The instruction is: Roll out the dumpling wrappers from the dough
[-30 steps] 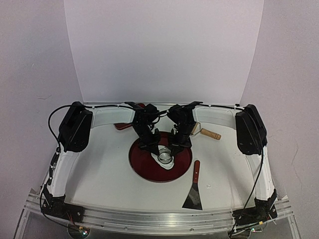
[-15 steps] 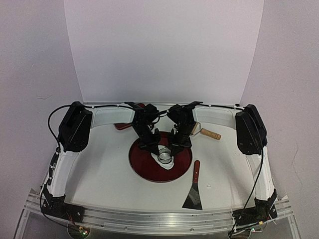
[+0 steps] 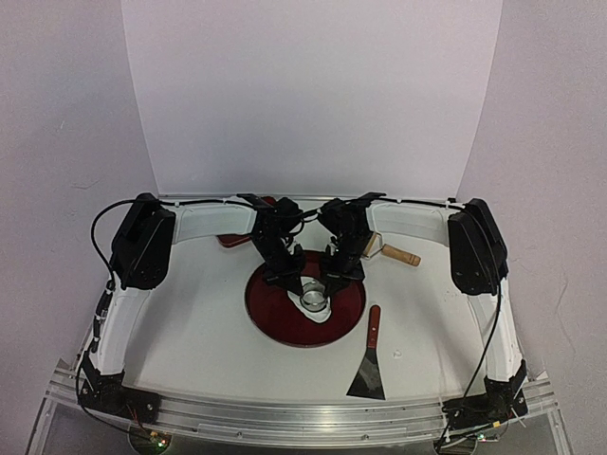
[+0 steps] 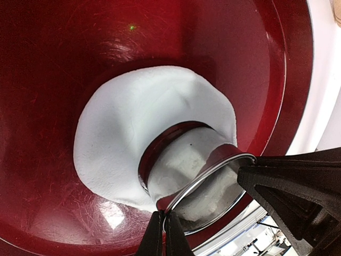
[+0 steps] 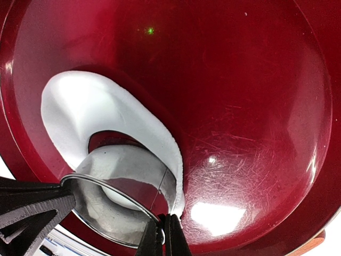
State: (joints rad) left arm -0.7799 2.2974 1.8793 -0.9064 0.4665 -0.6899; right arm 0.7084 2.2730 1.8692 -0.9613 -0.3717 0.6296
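Steel ring cutter (image 4: 221,159), pinched narrow at opposite rim walls by left gripper (image 4: 164,234) and right gripper (image 5: 162,234), set in flattened dough (image 4: 138,106) on red tray (image 4: 53,64): press level, twist slightly, lift straight, leaving round wrapper (image 4: 181,157) inside flat and untorn.

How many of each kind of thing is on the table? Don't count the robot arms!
Red tray: 1
Dough sheet: 1
Metal ring cutter: 1
Scraper: 1
Wooden-handled tool, partly hidden: 1
Red thing at the back, partly hidden: 1
Total: 6
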